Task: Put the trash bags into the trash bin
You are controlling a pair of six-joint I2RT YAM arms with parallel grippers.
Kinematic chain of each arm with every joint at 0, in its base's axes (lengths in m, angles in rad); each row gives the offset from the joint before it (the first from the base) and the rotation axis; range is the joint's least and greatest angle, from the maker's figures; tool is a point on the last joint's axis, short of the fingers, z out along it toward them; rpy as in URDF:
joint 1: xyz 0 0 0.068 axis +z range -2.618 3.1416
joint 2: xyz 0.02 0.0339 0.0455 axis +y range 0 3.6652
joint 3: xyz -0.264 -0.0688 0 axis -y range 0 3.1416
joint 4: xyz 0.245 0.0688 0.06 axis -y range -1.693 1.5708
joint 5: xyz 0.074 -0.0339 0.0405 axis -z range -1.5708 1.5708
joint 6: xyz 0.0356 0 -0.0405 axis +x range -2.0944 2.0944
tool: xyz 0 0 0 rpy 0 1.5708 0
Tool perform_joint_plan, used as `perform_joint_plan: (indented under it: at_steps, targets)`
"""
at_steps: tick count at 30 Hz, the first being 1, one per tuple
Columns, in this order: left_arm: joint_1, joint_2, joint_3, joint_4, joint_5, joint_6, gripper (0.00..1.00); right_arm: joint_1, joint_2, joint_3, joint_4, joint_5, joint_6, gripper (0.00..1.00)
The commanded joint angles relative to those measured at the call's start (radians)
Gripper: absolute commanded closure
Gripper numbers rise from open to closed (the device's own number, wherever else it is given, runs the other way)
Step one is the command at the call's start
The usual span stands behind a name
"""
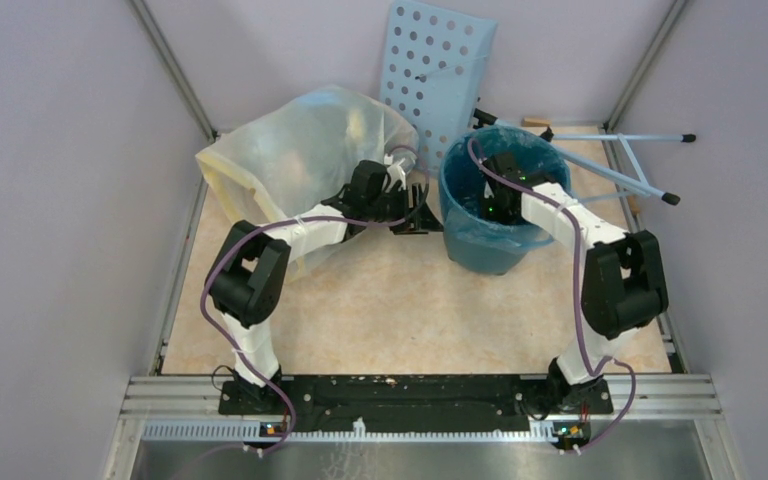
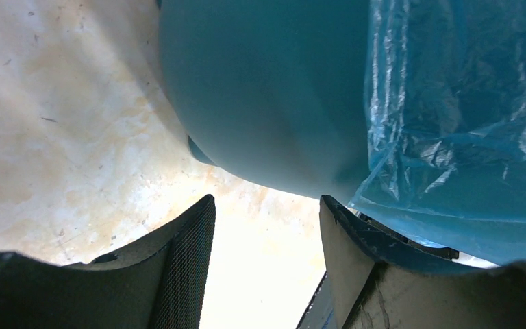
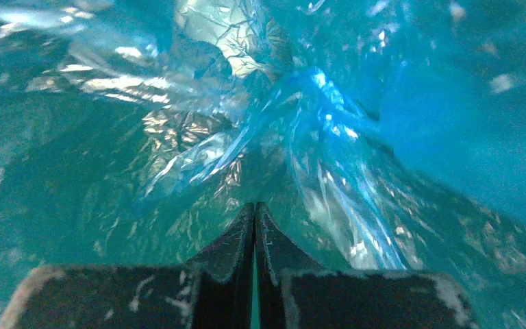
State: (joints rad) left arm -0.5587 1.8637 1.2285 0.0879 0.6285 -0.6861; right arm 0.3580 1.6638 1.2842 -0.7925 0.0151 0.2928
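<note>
The trash bin (image 1: pixel 490 262) is seen standing upright on the counter (image 1: pixel 380 310). The thin light-blue trash bag (image 1: pixel 525 140) is found inside the bin. Its edge is folded out over the rim and hangs down the outside wall. From the left wrist view, the crinkly bag is seen draped over 1 side of the bin's smooth wall.

The left tool (image 2: pixel 267 205) is held low, just beside the bin, on the side where the big whitish bag (image 1: pixel 300 160) lies. Its 2 fingers (image 2: pixel 178 260) are spread wide apart. Only the counter is seen in the gap between them. The bin's wall is seen close in front of the tips.

The right tool (image 3: pixel 255 209) is put down inside the bin. Its 2 fingers are pressed tight together. Crinkly blue bag is bunched right in front of the tips and is seen all around them. It cannot be told if a bit of the bag is pinched between them.

The big whitish bag is set near the bin, just past the left tool. A pale-blue panel with holes (image 1: pixel 435 70) is leaned up behind the bin. Thin pale-blue legs with black feet (image 1: pixel 640 165) are stretched out from behind the bin on its other side.
</note>
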Motion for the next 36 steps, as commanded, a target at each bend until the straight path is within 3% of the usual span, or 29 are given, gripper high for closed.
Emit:
perform_joint_plan:
  at_steps: [1,13,24,36]
  targets:
    - [0.013,-0.034,0.025,-0.014,-0.014,0.045,0.37,0.001,0.054,0.017,0.009,-0.006,0.039,1.00]
    - [0.013,-0.064,0.033,-0.010,0.024,0.028,0.37,-0.025,0.141,-0.032,0.059,-0.099,0.103,1.00]
    - [0.029,-0.150,0.049,-0.142,0.041,0.086,0.35,-0.025,0.190,-0.055,0.095,-0.102,0.124,1.00]
    - [0.055,-0.295,0.059,-0.292,-0.036,0.167,0.34,-0.025,-0.019,0.005,0.007,-0.045,0.133,1.00]
